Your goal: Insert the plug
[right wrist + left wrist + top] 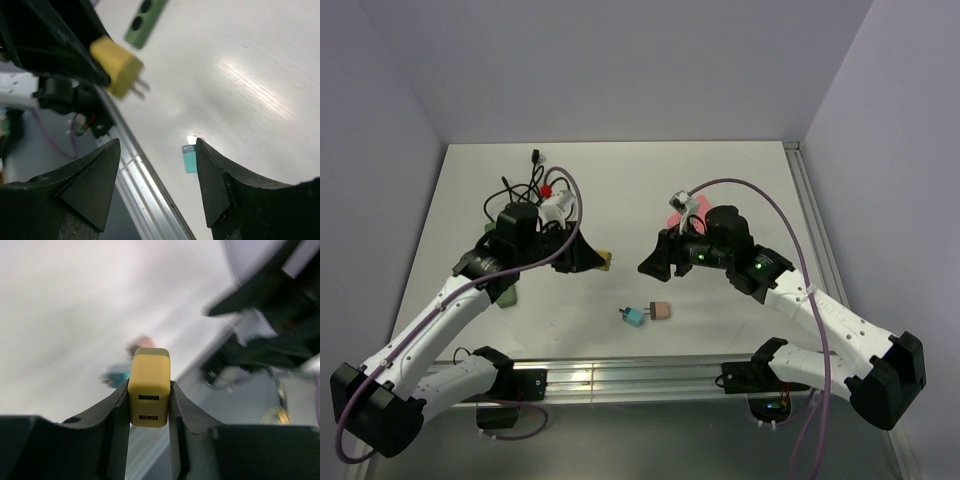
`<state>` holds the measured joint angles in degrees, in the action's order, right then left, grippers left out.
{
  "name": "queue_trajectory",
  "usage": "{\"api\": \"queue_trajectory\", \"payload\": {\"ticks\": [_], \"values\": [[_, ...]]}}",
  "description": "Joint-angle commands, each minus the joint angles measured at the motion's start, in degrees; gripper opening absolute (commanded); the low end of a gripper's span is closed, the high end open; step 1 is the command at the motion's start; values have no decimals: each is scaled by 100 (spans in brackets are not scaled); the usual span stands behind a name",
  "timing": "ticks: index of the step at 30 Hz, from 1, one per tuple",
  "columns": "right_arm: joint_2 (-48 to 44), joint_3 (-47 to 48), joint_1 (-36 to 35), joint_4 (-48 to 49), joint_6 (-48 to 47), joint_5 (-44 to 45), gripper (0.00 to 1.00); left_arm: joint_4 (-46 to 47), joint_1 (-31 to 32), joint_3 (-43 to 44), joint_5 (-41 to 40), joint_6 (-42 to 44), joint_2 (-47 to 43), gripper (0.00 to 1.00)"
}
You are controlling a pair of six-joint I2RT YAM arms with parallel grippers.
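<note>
Left gripper (149, 402) clamping yellow plug (149, 372), right gripper (157, 147) parted, empty, teal plug (189, 160) nearby, perhaps green socket strip (146, 21).

Plug (149, 388): between my left gripper's (149, 392) fingers, left of my right gripper (158, 144).
Left adapter (635, 317): on the table (720, 180), touching the right adapter (660, 310) (both between my arms).
Power strip (508, 296): under my left arm.

Teal adapter (636, 316) beside pink block (660, 310) (mid-table); black cables (510, 188) rear-left.

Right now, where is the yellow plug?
The yellow plug is clamped in the left hand; in the top view it sits just left of centre, up and left of the teal plug lying on the table.
</note>
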<state>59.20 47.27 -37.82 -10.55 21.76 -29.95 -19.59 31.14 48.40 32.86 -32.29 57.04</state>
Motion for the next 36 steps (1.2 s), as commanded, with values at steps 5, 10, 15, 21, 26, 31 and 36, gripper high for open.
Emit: {"api": "queue_trajectory", "payload": {"ticks": [5, 10, 15, 21, 26, 31, 36], "values": [[-444, -164, 161, -353, 161, 905, 68, -1898, -1169, 653, -2275, 337, 194, 0], [-392, -648, 161, 297, 443, 421, 66, -2276, -2295, 837, -2723, 636, 413, 0], [-356, -1140, 153, 641, 558, 218, 65, -2383, -3016, 1145, -3162, 1058, 660, 0], [-488, -1430, 161, 756, 417, 104, 64, -2057, -3552, 1444, -3533, 1638, 1318, 0], [-585, -1553, 161, 931, 443, -45, 64, -1505, -3684, 1348, -3471, 1770, 1644, 0], [-585, -1677, 118, 1028, 452, -90, 64, -1442, -3720, 1602, -3427, 1876, 2136, 0], [-558, -1686, 12, 976, 417, -11, 64, -1265, -3843, 1707, -3664, 2148, 2399, 0]]}}
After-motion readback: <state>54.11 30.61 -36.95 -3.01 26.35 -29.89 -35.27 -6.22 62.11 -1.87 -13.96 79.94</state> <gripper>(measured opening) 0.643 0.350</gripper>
